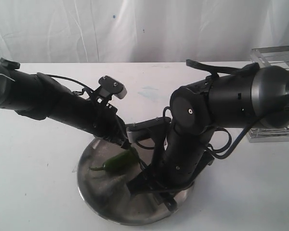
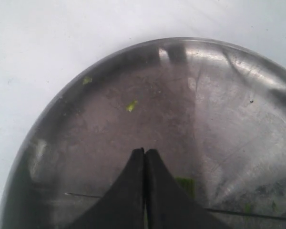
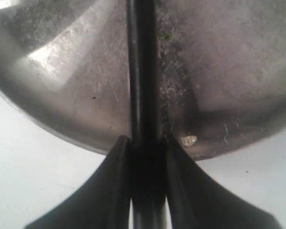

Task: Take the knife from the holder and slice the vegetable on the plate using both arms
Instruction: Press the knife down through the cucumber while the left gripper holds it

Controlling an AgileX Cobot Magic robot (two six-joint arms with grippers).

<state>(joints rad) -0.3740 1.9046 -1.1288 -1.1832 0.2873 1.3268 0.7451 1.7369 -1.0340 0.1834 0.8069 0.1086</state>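
One plate (image 1: 94,190); one vegetable (image 1: 119,160) on it; one knife (image 3: 142,71), pinched in right gripper (image 3: 145,139); left gripper (image 2: 144,153) pressed together.

A white tabletop (image 1: 33,192) runs back to a pale, creased curtain (image 1: 135,29) under soft, even light.

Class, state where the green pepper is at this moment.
In the exterior view the pepper lies on the left half of the plate, at the tip of the left gripper.
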